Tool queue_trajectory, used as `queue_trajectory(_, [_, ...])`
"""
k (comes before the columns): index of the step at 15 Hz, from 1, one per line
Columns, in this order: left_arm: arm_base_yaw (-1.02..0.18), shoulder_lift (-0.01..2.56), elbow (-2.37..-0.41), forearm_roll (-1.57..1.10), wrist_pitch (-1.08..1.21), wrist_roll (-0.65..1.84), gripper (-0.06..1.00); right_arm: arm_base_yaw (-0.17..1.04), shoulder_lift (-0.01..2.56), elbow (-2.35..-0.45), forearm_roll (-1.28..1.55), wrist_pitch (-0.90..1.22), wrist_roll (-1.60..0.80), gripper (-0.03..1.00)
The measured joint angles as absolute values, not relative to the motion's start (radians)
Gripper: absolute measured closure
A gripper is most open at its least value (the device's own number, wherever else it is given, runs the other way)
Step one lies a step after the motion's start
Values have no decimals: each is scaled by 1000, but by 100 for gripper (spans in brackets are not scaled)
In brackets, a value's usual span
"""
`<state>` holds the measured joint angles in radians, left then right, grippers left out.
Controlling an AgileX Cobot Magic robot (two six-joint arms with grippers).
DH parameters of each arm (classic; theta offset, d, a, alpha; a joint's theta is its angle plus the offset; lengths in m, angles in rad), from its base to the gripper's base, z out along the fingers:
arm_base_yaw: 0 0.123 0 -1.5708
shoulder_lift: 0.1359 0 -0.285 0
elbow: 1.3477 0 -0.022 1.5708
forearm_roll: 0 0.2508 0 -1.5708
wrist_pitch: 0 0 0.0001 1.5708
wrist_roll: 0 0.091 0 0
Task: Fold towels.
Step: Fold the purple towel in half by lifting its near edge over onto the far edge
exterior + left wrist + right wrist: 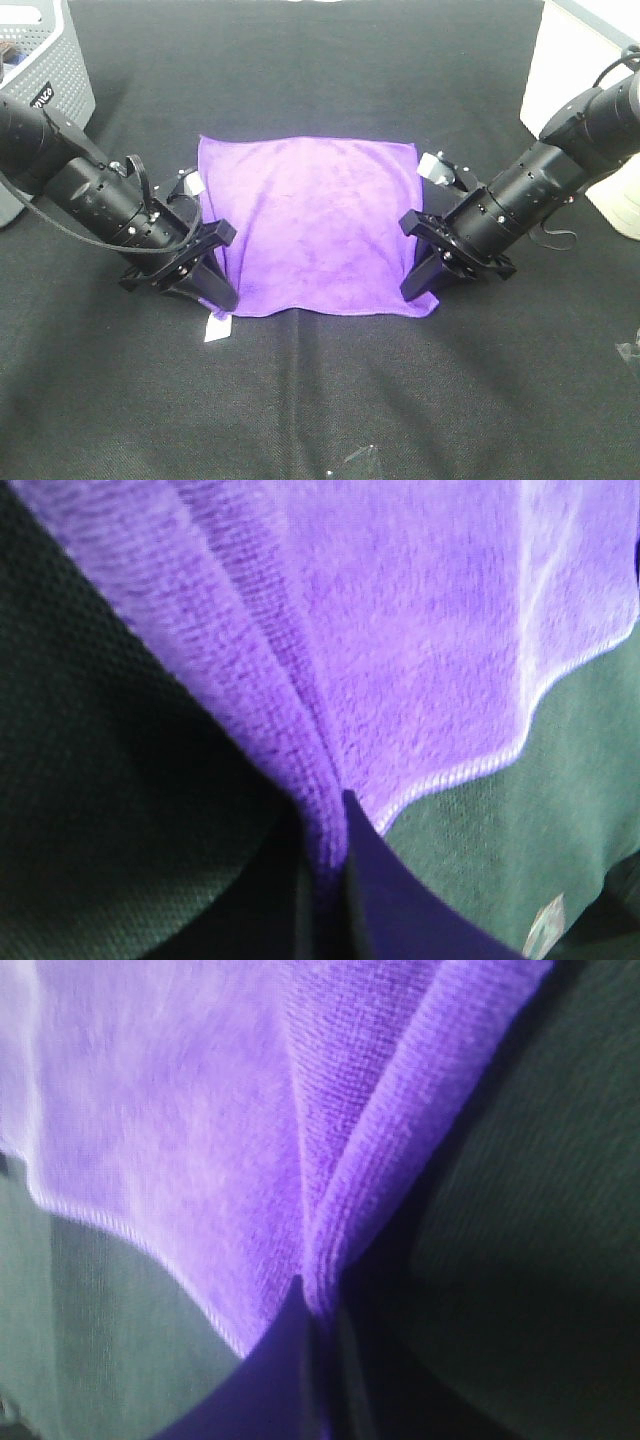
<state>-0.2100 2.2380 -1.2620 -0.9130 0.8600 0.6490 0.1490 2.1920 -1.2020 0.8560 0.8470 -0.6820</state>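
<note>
**On the black table, both grippers pinch the purple towel**

In the middle of the black table (300,410) lies the purple towel (315,225), spread out flat. The left gripper (221,298) is squeezed tight on the towel's near left corner. The right gripper (421,293) is squeezed tight on the near right corner. Up close, the cloth bunches into a little ridge where each one pinches it. A small white tag (216,329) sticks out by the left corner. A grey basket (50,60) sits far off on the left.

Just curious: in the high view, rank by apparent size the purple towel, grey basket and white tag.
1. purple towel
2. grey basket, partly cut off by the frame
3. white tag
</note>
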Motion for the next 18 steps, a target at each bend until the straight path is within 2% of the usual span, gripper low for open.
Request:
queue_trajectory(4, [-215,2113,-1136,-786,828,648,94,155,2092,-1132,792,935,-617,96])
queue_trajectory(8, [-214,1897,-971,-791,810,648,94,160,1935,-973,808,987,-598,96])
queue_trajectory(10, [-214,1842,-953,-815,787,648,94,160,1882,-966,811,973,-598,96])
queue_trajectory(17, [-214,1934,-1149,-871,696,649,94,159,1997,-1219,798,878,-574,96])
queue_trajectory(18, [-214,2027,-1280,-872,687,649,94,159,2107,-1384,762,881,-522,96])
